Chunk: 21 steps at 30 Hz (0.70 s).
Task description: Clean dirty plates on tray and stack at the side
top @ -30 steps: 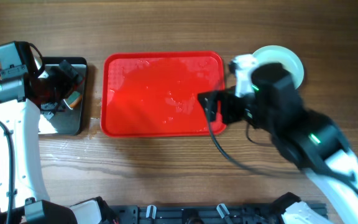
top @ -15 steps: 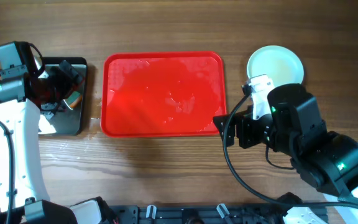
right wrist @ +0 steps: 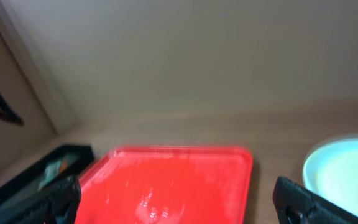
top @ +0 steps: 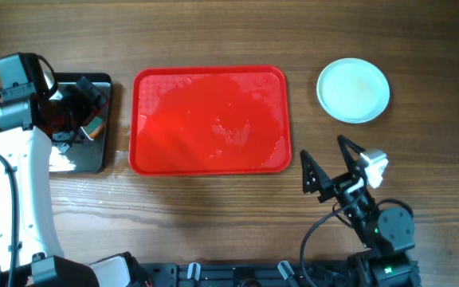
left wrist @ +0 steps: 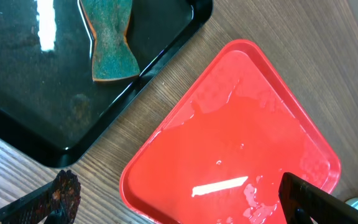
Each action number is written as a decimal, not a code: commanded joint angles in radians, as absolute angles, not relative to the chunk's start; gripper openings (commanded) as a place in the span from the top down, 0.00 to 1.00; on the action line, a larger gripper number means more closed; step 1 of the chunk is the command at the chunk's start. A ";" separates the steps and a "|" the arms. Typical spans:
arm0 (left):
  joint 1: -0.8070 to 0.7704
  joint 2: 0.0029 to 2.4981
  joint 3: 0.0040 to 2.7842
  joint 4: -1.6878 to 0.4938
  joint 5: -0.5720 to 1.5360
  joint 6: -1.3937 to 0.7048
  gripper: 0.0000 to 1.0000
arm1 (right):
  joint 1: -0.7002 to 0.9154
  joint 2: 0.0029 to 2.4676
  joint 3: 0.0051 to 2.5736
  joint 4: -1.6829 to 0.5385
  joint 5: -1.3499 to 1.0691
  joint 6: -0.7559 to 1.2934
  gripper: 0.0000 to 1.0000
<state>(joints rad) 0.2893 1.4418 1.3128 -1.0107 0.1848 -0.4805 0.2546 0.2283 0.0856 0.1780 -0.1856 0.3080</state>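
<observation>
Moved: the right gripper [top: 323, 147] has drawn back from the tray's [top: 210, 164] right rim toward the near side of the table [top: 213, 32]. The plates [top: 353, 90] were partly covered a second ago and now show whole. Nothing else has shifted.
Plates: on the wood to the right of the tray's far right corner, apart from its rim. From above they read as one pale mint disc, so the count cannot be told.
Tray: flat at mid-table, long sides running left to right; its red floor carries a wet sheen with pale streaks.
Right gripper: jaws spread wide, holding nothing, pointing toward the tray's near right corner and well clear of the plates.
Left gripper [left wrist: 178, 186]: jaws wide apart and holding nothing, hanging above the black tray [top: 100, 159].
Black tray: just left of the red one with a narrow strip of wood between them (glossy, throwing back a light). A green sponge [left wrist: 110, 43] with an orange edge lies in it.
In the way: the left arm [top: 18, 183] runs along the table's left side.
Open room: bare wood lies between the tray's right rim and the plates, and a broad band runs along the near side.
</observation>
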 commanded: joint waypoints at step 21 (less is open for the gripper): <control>0.290 1.448 1.319 -1.011 0.190 -0.479 0.00 | -0.112 0.003 0.005 0.013 -0.180 -0.017 0.00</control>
<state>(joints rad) 0.2893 1.4418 1.3128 -1.0107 0.1848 -0.4805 -0.1066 0.0200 0.0067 0.0078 -0.1967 -0.0025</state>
